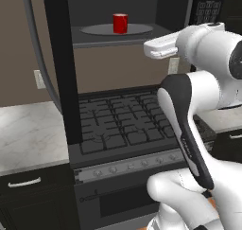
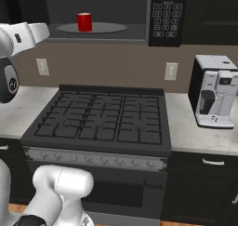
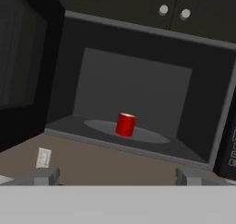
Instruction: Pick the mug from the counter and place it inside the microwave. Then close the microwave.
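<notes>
The red mug [image 1: 120,23] [image 2: 84,22] [image 3: 125,124] stands upright on the grey turntable plate [image 3: 152,136] inside the black microwave [image 2: 166,16], nothing touching it. The microwave door [image 1: 60,63] [image 3: 23,71] hangs wide open to the left. My gripper [image 3: 117,179] is open and empty, drawn back in front of the oven opening and facing the mug, with its fingertips [image 3: 44,175] set far apart. The marbled counter [image 1: 28,134] [image 2: 190,132] runs on both sides of the stove.
A black gas stove [image 2: 102,118] [image 1: 123,122] lies below the microwave. A white-and-black coffee machine [image 2: 214,92] stands on the right counter. Wall outlets [image 2: 42,66] [image 2: 170,71] sit on the brown backsplash. Dark cabinets [image 3: 175,8] hang above the microwave.
</notes>
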